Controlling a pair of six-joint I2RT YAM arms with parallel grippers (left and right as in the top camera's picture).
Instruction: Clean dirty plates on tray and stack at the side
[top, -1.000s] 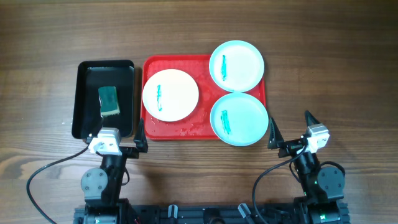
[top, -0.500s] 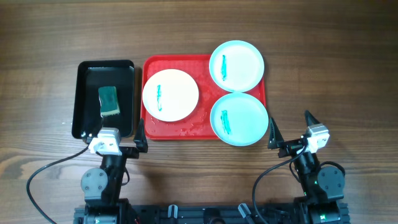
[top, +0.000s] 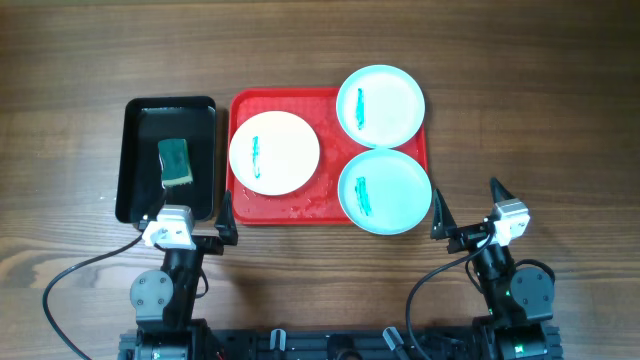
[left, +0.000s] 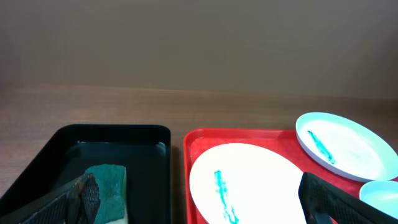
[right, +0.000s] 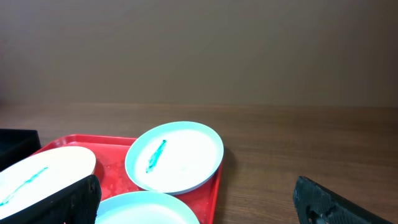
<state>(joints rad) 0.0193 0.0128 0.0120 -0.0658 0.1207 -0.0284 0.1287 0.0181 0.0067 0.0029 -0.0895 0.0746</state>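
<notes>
The red tray (top: 300, 208) lies mid-table and carries three plates, each with a teal smear. A white plate (top: 275, 152) sits on its left, one aqua plate (top: 380, 105) at its far right corner and another aqua plate (top: 385, 191) at its near right, overhanging the rim. My left gripper (top: 188, 212) hovers open at the near edge between the black tray and the red tray, holding nothing. My right gripper (top: 466, 195) stands open just right of the near aqua plate. In the left wrist view the white plate (left: 249, 180) lies between my fingers.
A black tray (top: 168, 160) stands left of the red tray with a green sponge (top: 176, 162) in it. Water drops wet the red tray's front. Bare wooden table (top: 530, 110) stretches right of the tray and behind it.
</notes>
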